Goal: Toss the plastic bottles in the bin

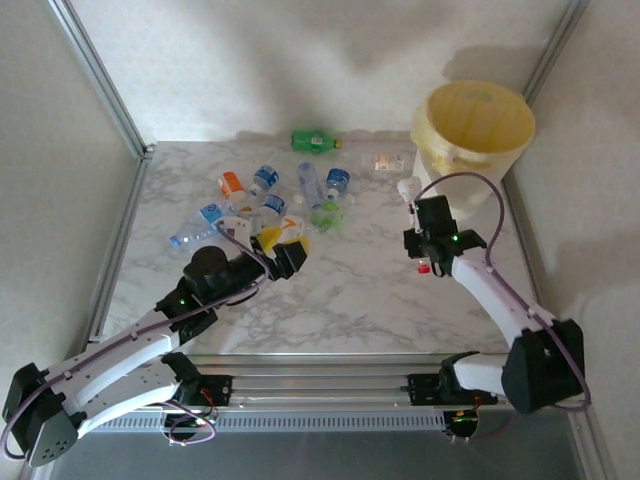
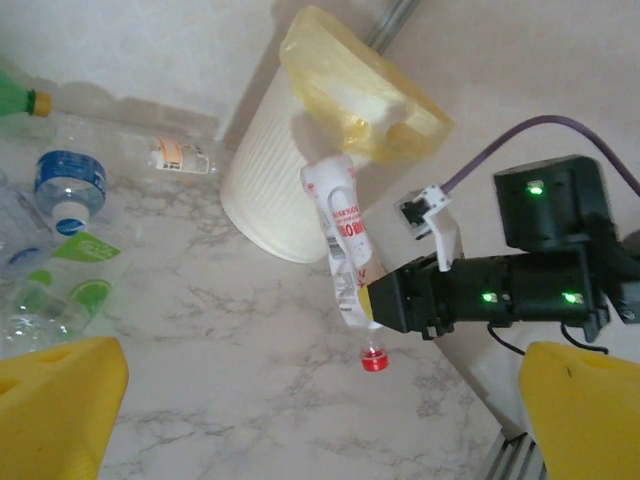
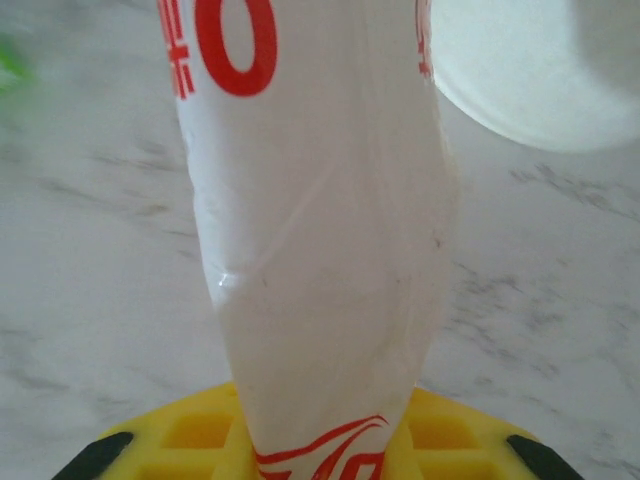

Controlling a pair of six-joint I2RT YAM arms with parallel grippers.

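Note:
My right gripper [image 1: 424,246] is shut on a crushed plastic bottle [image 2: 341,235] with a white and red label. The bottle hangs red cap down, a little above the marble table, and in the right wrist view its flattened body [image 3: 320,250] rises from between the yellow pads. The bin [image 1: 476,126], cream-white with a pale yellow bag, stands just behind it at the back right. My left gripper [image 1: 290,246] is open beside the pile of bottles [image 1: 270,195], its yellow fingers [image 2: 55,405] wide apart with nothing between them.
A green bottle [image 1: 315,141] lies at the back of the table. A small bottle with an orange label [image 1: 388,161] lies just left of the bin. The table is walled on the left, back and right. Bare marble [image 1: 350,290] stretches between the arms.

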